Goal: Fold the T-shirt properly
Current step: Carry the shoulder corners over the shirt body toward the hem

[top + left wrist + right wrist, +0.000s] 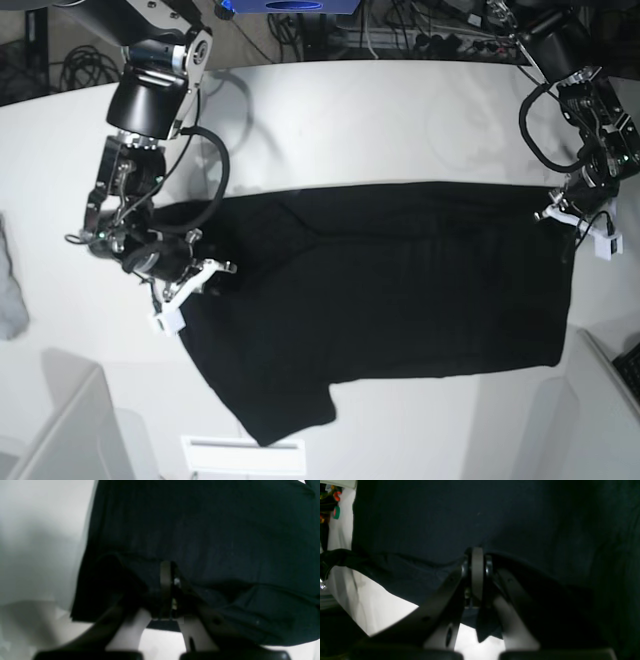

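Note:
The black T-shirt lies spread on the white table, plain side up, with one sleeve pointing toward the front edge. My right gripper, on the left of the base view, is shut on the shirt's left edge. Its wrist view shows the fingers pinching a fold of the dark cloth. On the other side, my left gripper is shut on the shirt's far right corner. In the left wrist view its fingers clamp a raised ridge of the fabric.
A small grey cloth lies at the table's left edge. White panels stand at the front corners. Cables and equipment sit behind the table's far edge. Bare table lies beyond the shirt.

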`<state>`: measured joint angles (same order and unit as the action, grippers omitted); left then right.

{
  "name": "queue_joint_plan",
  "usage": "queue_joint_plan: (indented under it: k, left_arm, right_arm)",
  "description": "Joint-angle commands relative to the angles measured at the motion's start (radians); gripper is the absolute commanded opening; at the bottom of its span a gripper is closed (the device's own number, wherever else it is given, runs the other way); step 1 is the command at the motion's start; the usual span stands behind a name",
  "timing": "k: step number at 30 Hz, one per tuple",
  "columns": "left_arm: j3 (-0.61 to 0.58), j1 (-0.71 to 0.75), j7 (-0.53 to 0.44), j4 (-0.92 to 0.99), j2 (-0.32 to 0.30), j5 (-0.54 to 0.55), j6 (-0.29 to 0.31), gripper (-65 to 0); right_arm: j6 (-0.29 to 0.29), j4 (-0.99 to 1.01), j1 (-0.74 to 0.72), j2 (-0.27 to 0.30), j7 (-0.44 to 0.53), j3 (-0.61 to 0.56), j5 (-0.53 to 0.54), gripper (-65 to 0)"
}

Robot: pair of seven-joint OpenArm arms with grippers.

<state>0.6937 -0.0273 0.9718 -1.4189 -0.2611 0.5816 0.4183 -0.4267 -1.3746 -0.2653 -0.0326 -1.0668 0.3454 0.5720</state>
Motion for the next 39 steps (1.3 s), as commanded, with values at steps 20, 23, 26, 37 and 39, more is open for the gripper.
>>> queue_joint_plan:
  k: [20,23,26,37,39]
  left_arm:
    - [0.011,-0.087,-0.029,0.1,-0.04,0.021,0.003,-31.9]
    - [0.013,-0.11,-0.03,0.092,-0.04,0.021,0.003,-19.7]
    - [0.037,-0.122,-0.03,0.082,-0.04,0.028,0.003,-16.1]
    - [0.321,0.08,-0.021,-0.133,0.003,0.031,0.003,-16.6]
    - [0.347,0.105,-0.021,-0.116,0.024,0.031,0.003,-16.6]
  right_arm:
    - [-0.005,-0.012,0.007,0.029,0.144,0.008,0.018,-43.4]
    - [0.002,-0.015,0.048,0.029,0.254,0.016,0.018,-43.4]
    - [0.084,-0.071,0.091,0.029,0.287,0.09,0.021,-42.9]
    - [0.308,-0.389,0.343,0.018,0.323,0.192,0.047,-29.6]
    - [0.314,-0.38,0.386,0.018,0.325,0.192,0.102,-26.1]
